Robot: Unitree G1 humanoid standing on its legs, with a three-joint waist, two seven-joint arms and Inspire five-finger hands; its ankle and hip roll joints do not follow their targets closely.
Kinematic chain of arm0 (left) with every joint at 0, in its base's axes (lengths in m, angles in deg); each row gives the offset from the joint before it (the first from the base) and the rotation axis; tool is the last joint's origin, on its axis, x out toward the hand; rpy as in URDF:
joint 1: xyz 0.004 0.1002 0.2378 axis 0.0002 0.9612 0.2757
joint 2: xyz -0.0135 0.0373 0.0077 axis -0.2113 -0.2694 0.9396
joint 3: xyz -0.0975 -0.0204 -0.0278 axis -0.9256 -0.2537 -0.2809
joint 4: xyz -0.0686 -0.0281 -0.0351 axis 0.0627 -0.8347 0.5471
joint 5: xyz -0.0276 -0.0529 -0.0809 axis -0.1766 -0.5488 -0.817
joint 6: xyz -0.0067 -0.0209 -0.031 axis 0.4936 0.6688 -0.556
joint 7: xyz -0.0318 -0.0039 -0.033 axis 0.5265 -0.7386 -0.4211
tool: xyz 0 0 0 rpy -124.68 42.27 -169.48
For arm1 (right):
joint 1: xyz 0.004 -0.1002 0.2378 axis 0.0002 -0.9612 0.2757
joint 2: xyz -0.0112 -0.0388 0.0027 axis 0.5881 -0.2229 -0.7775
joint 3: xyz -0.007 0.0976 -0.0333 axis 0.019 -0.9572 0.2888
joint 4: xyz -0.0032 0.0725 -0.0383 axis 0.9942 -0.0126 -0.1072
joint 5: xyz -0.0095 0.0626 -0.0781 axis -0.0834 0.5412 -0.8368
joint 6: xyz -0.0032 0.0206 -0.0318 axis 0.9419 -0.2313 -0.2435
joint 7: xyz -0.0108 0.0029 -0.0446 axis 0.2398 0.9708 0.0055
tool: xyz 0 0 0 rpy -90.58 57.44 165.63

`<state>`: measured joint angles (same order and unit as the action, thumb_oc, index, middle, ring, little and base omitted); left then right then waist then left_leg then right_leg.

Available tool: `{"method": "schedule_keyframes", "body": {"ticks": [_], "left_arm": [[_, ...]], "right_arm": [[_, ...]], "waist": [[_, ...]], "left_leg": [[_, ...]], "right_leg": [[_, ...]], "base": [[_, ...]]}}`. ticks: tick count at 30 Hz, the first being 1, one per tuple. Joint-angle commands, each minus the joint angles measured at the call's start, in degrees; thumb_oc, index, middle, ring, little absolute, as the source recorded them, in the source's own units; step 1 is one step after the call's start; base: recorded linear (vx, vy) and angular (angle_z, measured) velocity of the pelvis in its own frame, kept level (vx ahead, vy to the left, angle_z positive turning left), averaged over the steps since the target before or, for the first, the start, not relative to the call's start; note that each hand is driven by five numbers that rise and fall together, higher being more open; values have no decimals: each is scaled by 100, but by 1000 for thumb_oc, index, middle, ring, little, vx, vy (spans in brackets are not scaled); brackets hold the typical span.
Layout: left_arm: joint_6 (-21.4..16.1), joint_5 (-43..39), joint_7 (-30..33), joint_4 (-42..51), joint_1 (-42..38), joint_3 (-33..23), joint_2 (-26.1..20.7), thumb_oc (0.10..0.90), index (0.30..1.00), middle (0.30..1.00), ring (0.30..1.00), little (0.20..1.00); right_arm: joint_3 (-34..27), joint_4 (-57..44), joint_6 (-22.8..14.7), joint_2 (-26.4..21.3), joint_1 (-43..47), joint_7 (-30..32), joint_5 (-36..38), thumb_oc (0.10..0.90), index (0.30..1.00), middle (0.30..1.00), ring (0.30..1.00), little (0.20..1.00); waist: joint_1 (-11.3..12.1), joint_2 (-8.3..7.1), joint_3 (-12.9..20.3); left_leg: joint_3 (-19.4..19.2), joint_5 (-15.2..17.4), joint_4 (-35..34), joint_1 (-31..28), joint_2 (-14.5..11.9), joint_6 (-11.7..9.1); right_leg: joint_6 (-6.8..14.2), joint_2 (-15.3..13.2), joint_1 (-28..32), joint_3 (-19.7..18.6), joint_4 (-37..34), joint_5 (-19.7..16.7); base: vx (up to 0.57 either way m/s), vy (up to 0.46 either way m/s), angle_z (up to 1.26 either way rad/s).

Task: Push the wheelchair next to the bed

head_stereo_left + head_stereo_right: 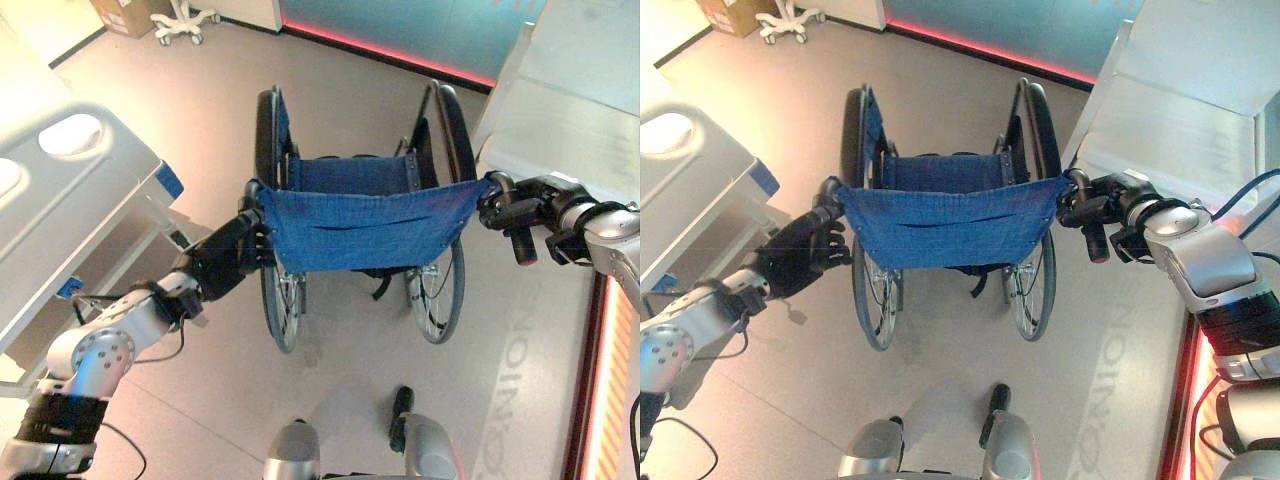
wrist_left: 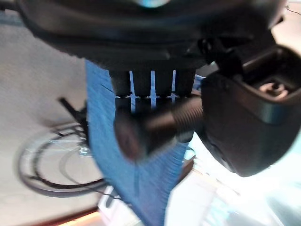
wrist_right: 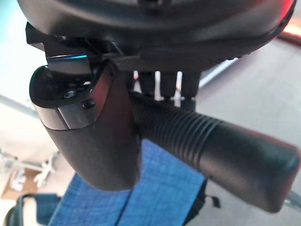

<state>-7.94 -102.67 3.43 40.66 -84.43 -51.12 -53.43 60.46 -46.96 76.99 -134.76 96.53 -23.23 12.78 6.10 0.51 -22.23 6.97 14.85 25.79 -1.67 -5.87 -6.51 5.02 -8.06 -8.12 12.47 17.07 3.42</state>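
A wheelchair [image 1: 360, 215] with a blue cloth back and seat stands on the floor in front of me, facing away. My left hand [image 1: 232, 255] is curled round its left push handle [image 2: 155, 125], fingers over the ribbed black grip. My right hand [image 1: 520, 210] is curled round the right push handle [image 3: 211, 150], whose ribbed grip runs between thumb and fingers. The bed [image 1: 60, 200], white with a blue corner, lies along the left side, about a wheel's width from the chair's left wheel [image 1: 268, 130].
A white cabinet or counter [image 1: 560, 90] stands close on the right, next to the chair's right wheel [image 1: 455, 130]. A red-lit strip [image 1: 390, 50] runs along the far wall. A wheeled white stand base [image 1: 185, 22] and a cardboard box [image 1: 125, 15] sit at the far left.
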Motion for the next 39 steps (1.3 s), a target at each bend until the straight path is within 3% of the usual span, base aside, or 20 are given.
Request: {"method": "schedule_keyframes", "body": {"ticks": [1,3,5,7,9,10,12,14,16,18,21,24,26,28,30,32,34,35,37,39], "left_arm": [[-801,-280,134,353,80,-828,-421,400,300,300,300,300],[-868,-210,188,436,150,-826,-256,400,300,300,300,300],[-894,-173,210,458,124,-817,-210,400,300,300,300,300],[-922,-130,195,438,78,-848,-172,400,300,300,300,300],[-930,-163,188,395,54,-865,-209,400,300,300,300,300],[-939,-142,144,335,4,-811,-192,400,300,300,300,300],[-930,-82,127,309,-5,-755,-112,400,300,300,300,300],[-986,140,3,343,153,-696,28,400,300,300,300,300],[-1065,212,-62,404,240,-690,52,400,300,300,300,300],[-1136,238,-99,405,273,-713,58,400,300,300,300,300],[-1100,140,-30,329,220,-887,-113,400,300,300,300,300],[-908,122,50,189,71,-999,-352,400,300,300,300,300],[-844,242,-56,20,-45,-1039,-463,400,300,300,300,300],[-854,74,4,-72,-151,-1062,-579,400,300,300,300,300],[-920,-179,90,-156,-277,-1060,-686,400,300,300,300,300],[-1050,-302,98,-151,-422,-973,-813,400,300,300,300,300],[-1182,-368,76,-150,-531,-903,-908,400,300,300,300,300],[-1253,-362,68,-144,-558,-885,-928,400,300,300,300,300],[-1381,-324,155,-118,-685,-811,-926,400,300,300,300,300],[-1379,-190,291,-84,-717,-824,-957,400,300,300,300,300]], "right_arm": [[558,-580,-927,-200,581,-457,-102,400,300,300,300,300],[641,-619,-909,-275,652,-458,-72,400,300,300,300,300],[641,-653,-891,-278,659,-462,-82,400,300,300,300,300],[715,-684,-818,-180,781,-462,-165,400,300,300,300,300],[786,-617,-817,-86,901,-493,-219,400,300,300,300,300],[821,-504,-823,80,964,-468,-302,400,300,300,300,300],[825,-400,-878,215,925,-472,-420,400,300,300,300,300],[775,-335,-1032,360,655,-446,-605,400,300,300,300,300],[663,-361,-1172,381,372,-436,-703,400,300,300,300,300],[613,-377,-1249,431,270,-482,-797,400,300,300,300,300],[675,-275,-1447,609,293,-607,-877,400,300,300,300,300],[695,-198,-1624,645,302,-537,-706,400,300,300,300,300],[681,-227,-1675,631,317,-466,-622,400,300,300,300,300],[697,-343,-1598,607,365,-451,-574,400,300,300,300,300],[569,-534,-1464,680,245,-578,-830,400,300,300,300,300],[449,-694,-1351,580,173,-563,-936,400,300,300,300,300],[383,-655,-1429,452,148,-539,-940,400,300,300,300,300],[364,-602,-1495,384,156,-530,-908,400,300,300,300,300],[349,-485,-1620,203,225,-529,-735,400,300,300,300,300],[310,-626,-1419,119,332,-540,-598,400,300,300,300,300]], "waist": [[156,-432,1297],[233,-513,1263],[270,-517,1221],[348,-490,1137],[391,-451,1096],[467,-385,1061],[577,-314,1031],[738,-194,1024],[838,-174,1042],[921,-167,1068],[1013,-331,1193],[1192,-594,1377],[1263,-748,1471],[1208,-692,1522],[988,-568,1460],[814,-384,1369],[700,-325,1274],[664,-307,1226],[474,-376,978],[441,-434,925]], "left_leg": [[-442,-1660,1704,-58,637,129],[-605,-1835,2550,695,816,69],[-664,-1658,2409,922,835,156],[-726,-1500,1489,986,845,271],[-821,-1574,677,923,778,301],[-972,-1836,-213,1111,684,261],[-1119,-2083,-942,1269,661,197],[-1579,-2637,-2025,1558,557,101],[-1836,-2900,-2460,1678,556,64],[-1838,-2921,-2701,1735,624,78],[-1774,-2451,-2394,1511,841,372],[-1730,-2054,-2145,1489,1066,704],[-1649,-1913,-2101,1408,1291,895],[-1427,-1803,-2003,1302,1319,967],[-1185,-1684,-1831,1157,1376,970],[-1008,-1604,-1649,1047,1297,900],[-825,-1427,-1436,953,1267,850],[-756,-1316,-1387,834,1230,834],[-433,-574,-1016,391,1173,758],[-243,-241,-855,197,1035,680]], "right_leg": [[27,76,287,98,-943,-572],[-178,170,666,337,-1104,-449],[-195,230,753,408,-1116,-394],[-173,412,883,335,-1081,-268],[-177,568,1034,230,-1093,-167],[-215,807,1292,141,-1170,-2],[-240,971,1514,120,-1209,146],[-301,1241,1950,129,-1234,410],[-341,1374,2250,104,-1236,619],[-352,1441,2391,57,-1182,772],[-199,1363,2459,51,-736,952],[153,1230,2479,135,-6,415],[737,1215,2308,22,950,-668],[960,1382,1863,-253,1783,-1328],[864,1059,1332,-327,1850,-994],[538,733,1024,-220,1249,-313],[392,507,789,-216,406,-223],[364,333,585,-210,144,-315],[533,-469,54,-310,-902,-1010],[668,-764,-95,-443,-1378,-1240]], "base": [[345,-186,-8],[365,-192,-20],[309,-110,5],[429,-59,20],[409,-8,19],[405,0,20],[414,8,5],[556,8,-19],[535,19,-30],[520,54,-48],[484,46,-35],[471,43,-38],[484,108,-1],[439,73,16],[449,66,29],[382,-14,8],[247,-131,11],[361,-246,67],[537,-375,98],[516,-339,88]]}}
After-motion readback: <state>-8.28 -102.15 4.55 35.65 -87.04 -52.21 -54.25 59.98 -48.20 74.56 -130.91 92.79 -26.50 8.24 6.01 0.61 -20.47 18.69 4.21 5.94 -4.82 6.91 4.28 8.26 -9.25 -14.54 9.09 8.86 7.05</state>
